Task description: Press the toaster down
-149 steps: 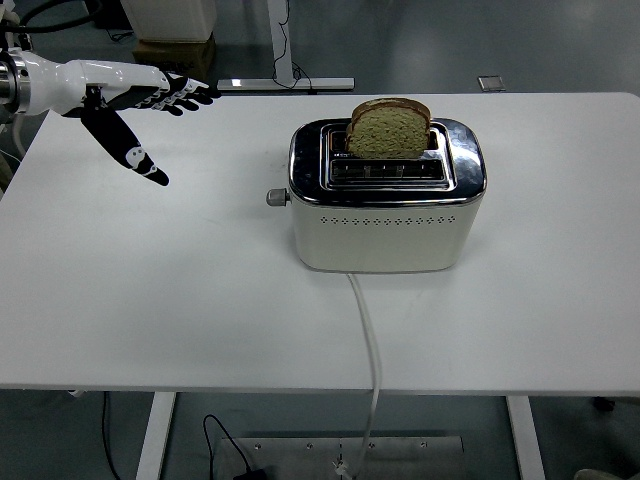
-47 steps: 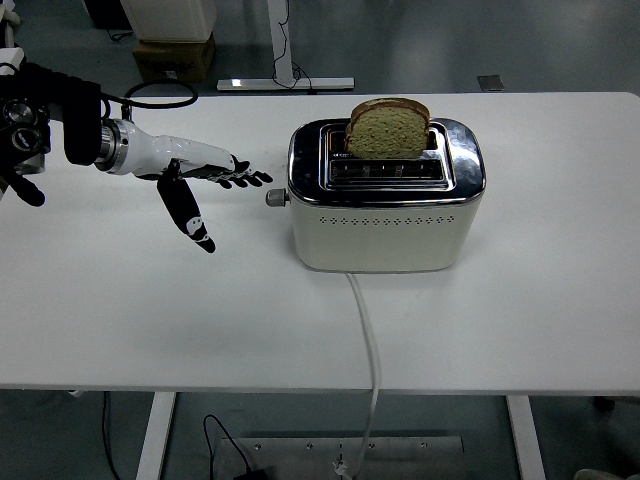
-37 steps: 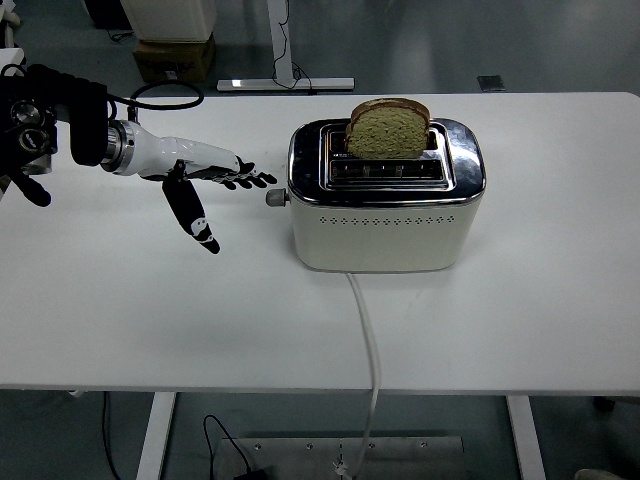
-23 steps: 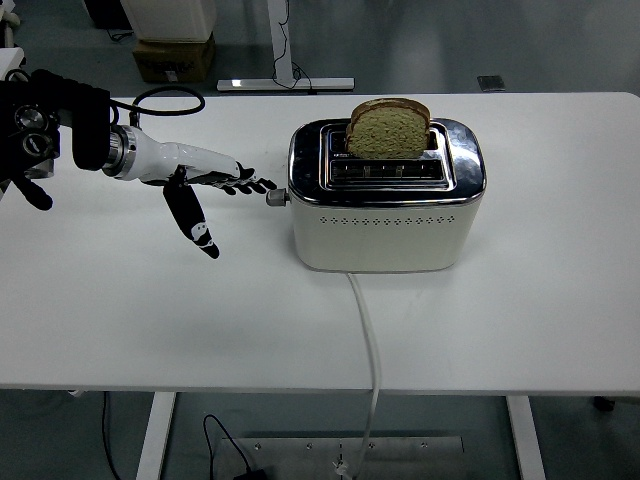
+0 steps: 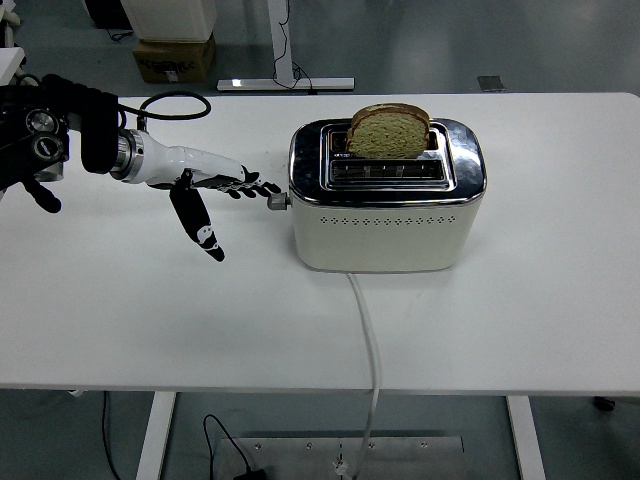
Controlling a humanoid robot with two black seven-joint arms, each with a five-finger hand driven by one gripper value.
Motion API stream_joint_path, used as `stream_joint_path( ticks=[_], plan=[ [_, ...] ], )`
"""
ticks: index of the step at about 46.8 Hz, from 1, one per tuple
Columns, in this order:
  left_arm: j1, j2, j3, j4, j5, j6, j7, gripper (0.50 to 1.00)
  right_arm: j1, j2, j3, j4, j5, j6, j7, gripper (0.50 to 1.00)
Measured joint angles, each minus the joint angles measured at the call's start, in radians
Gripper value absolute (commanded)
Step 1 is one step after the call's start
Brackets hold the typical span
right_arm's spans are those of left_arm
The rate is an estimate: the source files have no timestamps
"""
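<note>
A cream and chrome toaster (image 5: pixel 386 200) stands at the middle of the white table (image 5: pixel 120 300). A slice of brown bread (image 5: pixel 389 129) sticks up from its back slot. Its grey lever knob (image 5: pixel 276 202) juts from the left end. My left hand (image 5: pixel 222 192) reaches in from the left with fingers stretched flat and thumb hanging down. Its fingertips (image 5: pixel 268 187) rest on or just over the knob. It holds nothing. My right hand is out of view.
The toaster's white cord (image 5: pixel 371 350) runs from its front down over the table's near edge. A black cable (image 5: pixel 170 100) loops behind my left arm. A cardboard box (image 5: pixel 173 58) and table legs stand on the floor beyond the table.
My left hand has moved right and slightly down, from open table to the toaster's lever knob. The knob sits a little lower. The bread has sunk slightly and the toaster has not shifted.
</note>
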Motion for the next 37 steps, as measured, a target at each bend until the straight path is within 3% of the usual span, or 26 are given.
stream_joint_path(
  ticks=[37],
  plan=[
    [0.004,-0.019,0.031,0.025,0.000,0.000,0.000,1.000,0.000,0.000,0.000,0.000,0.000,0.000,0.000,0.998]
  ],
)
